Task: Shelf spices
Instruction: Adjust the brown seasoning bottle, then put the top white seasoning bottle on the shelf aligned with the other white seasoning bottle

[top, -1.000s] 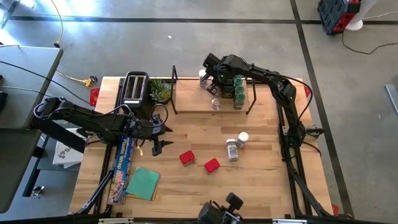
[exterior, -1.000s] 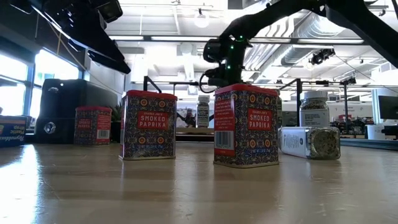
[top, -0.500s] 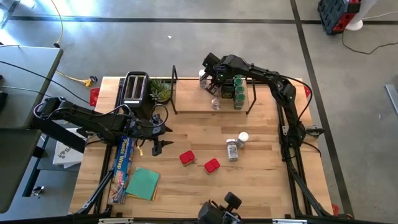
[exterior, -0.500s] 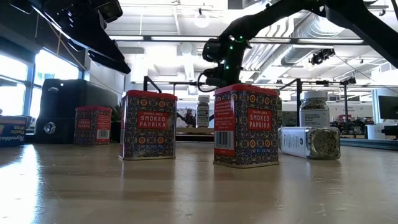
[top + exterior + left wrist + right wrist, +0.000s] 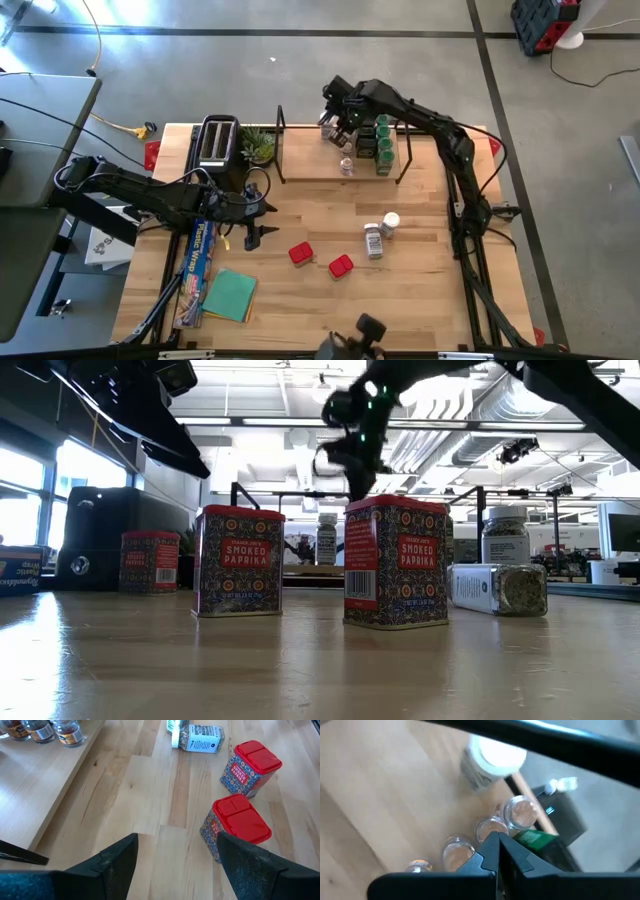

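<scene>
Two red tins (image 5: 301,253) (image 5: 340,266) are left standing near the middle of the table (image 5: 420,290), not yet shelved; both are seen close ahead of the left gripper (image 5: 175,865), whose fingers are spread wide and hold nothing. This gripper is parked over the left part of the table, beside the long blue box (image 5: 199,262), and appears placed for a reach to the nearer tin. A third red tin (image 5: 150,561) is visible in the low view, far left. Two white-lidded jars (image 5: 374,241) (image 5: 390,223) remain right of centre, at least one lying on its side.

The shelf (image 5: 310,172) is set along the far edge. At its right end, green-lidded jars (image 5: 383,150) are grouped tightly, so that board space is kept free; their exact count cannot be told. The right gripper (image 5: 338,112) is raised above the shelf, left of that group, closed and empty, judged to be between placements.
</scene>
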